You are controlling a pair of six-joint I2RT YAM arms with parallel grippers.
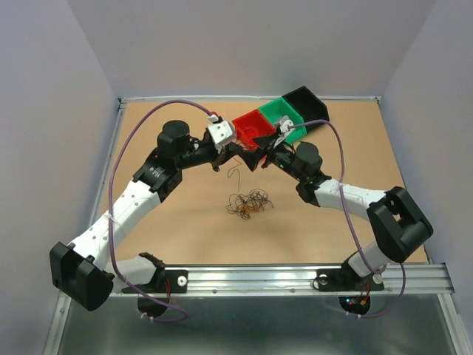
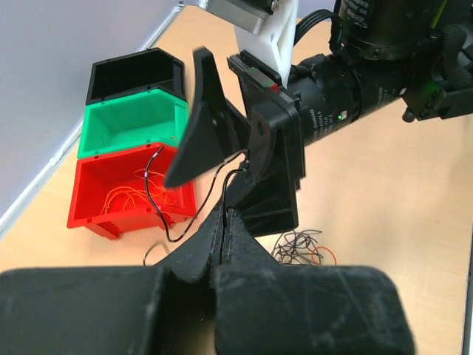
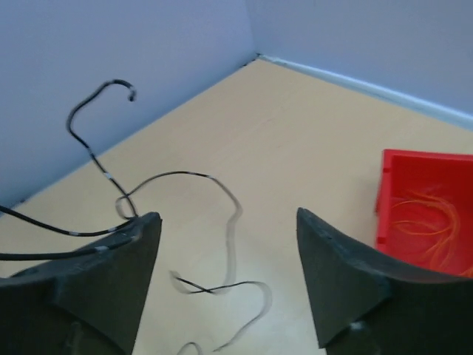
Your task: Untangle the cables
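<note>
The cables lie as a wiry clump (image 1: 248, 201) of black and red-orange wires on the table's middle; the clump also shows in the left wrist view (image 2: 301, 248). My left gripper (image 1: 236, 153) is shut, its tips (image 2: 224, 220) pinching one thin black wire (image 2: 154, 198) that loops down to the left. The same wire dangles in the top view (image 1: 235, 174) and right wrist view (image 3: 182, 176). My right gripper (image 1: 258, 157) faces the left one, open (image 3: 225, 237), with the wire running by its left finger (image 3: 111, 259). It shows in the left wrist view (image 2: 240, 151).
A red bin (image 1: 253, 127) holding thin orange wires (image 2: 127, 198), a green bin (image 1: 284, 113) and a black bin (image 1: 307, 103) stand in a row at the back, just behind both grippers. Walls close in the table on three sides.
</note>
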